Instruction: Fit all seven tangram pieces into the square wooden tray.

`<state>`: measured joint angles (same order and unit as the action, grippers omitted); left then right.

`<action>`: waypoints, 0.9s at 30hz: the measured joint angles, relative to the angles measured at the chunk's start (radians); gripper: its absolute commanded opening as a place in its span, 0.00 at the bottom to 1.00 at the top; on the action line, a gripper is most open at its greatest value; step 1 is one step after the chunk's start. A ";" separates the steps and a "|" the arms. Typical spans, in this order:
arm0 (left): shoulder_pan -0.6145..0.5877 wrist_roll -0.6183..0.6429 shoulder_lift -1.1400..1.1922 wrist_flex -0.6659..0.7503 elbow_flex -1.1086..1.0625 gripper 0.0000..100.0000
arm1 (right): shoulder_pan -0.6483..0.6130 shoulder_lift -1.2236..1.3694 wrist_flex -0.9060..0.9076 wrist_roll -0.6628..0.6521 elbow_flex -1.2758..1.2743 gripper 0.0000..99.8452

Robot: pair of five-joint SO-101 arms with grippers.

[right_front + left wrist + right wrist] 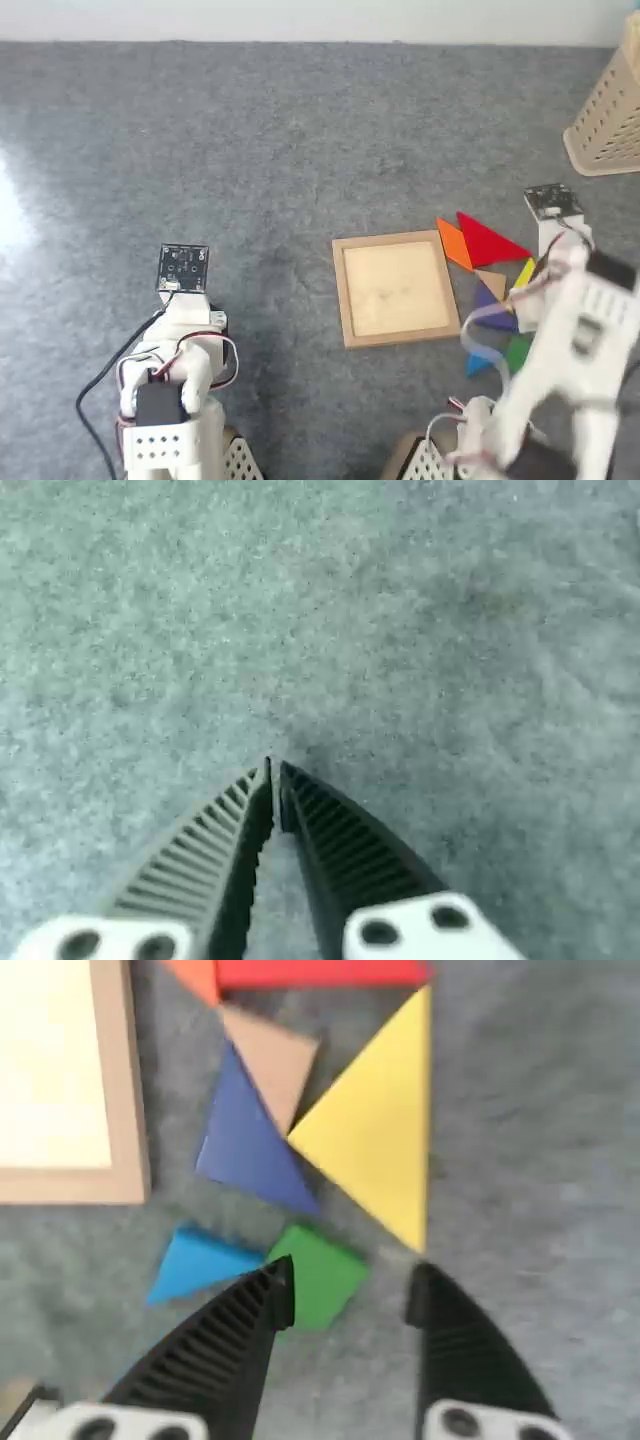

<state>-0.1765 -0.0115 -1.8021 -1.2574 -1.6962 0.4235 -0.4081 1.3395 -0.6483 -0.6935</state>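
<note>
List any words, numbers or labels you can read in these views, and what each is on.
No text can be read.
The wooden tray and the coloured pieces are plain.
The two black squares in the high view carry marks too small to read.

The black ribbed left end effector (273, 772) has its fingers pressed together; the right end effector (350, 1282) holds its fingers apart

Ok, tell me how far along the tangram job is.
Done: nothing; the tray holds no piece. In hand: nothing; the right gripper is open above the green piece, the left gripper shut over carpet. Left: all seven pieces, lying beside the tray.
</note>
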 measured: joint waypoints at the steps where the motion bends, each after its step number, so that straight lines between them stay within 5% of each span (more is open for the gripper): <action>1: 0.000 0.000 0.000 0.000 0.000 0.01 | 0.000 0.064 0.002 -0.017 0.026 0.26; 7: 0.000 0.000 0.000 0.000 0.000 0.01 | -0.020 0.255 0.060 -0.203 0.167 0.26; 16: 0.000 0.000 0.000 0.000 0.000 0.01 | -0.132 0.288 0.066 -0.250 0.241 0.26; 20: 0.000 0.000 0.000 0.000 0.000 0.01 | -0.152 0.334 0.089 -0.419 0.267 0.26; 22: 0.000 0.000 0.000 0.000 0.000 0.01 | -0.152 0.370 0.074 -0.365 0.269 0.26; 27: 0.000 0.000 0.000 0.000 0.000 0.01 | -0.153 0.460 -0.087 0.143 0.270 0.26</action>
<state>-0.1765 -0.0115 -1.8021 -1.2574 -1.6962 0.2700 0.0522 1.2520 -0.5056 -0.4235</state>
